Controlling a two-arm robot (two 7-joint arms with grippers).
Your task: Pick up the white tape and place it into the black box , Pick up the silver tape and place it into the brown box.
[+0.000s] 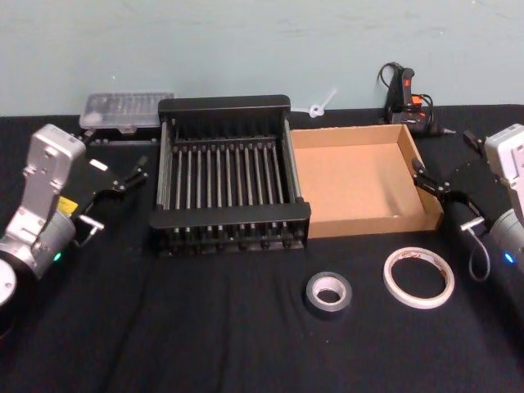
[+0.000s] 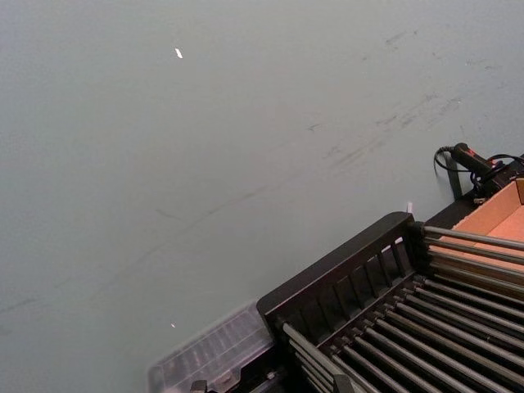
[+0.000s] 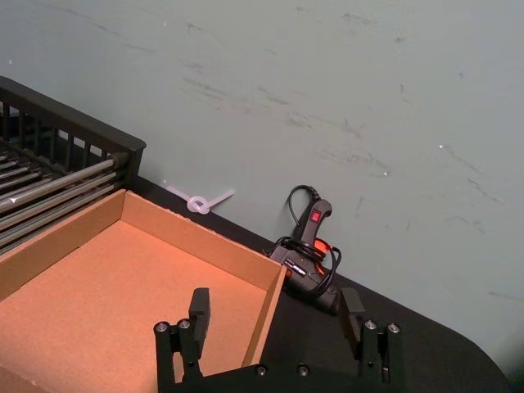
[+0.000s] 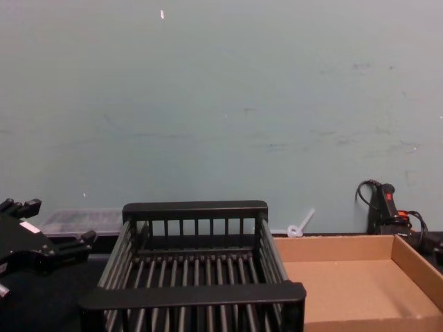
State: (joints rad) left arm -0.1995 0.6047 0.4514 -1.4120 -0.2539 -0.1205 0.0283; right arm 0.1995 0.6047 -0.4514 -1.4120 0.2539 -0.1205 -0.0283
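White tape [image 1: 329, 292] lies near right gripper [image 1: 436, 185]

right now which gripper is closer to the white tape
Right. The right gripper hovers open by the brown box's right wall, just behind the white tape. The left gripper hangs open far across, left of the black box.

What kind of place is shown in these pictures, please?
Probably a robot test bench in a lab or workshop: a table under black cloth against a plain scuffed wall, with a black box, a brown box and a corded hand tool.
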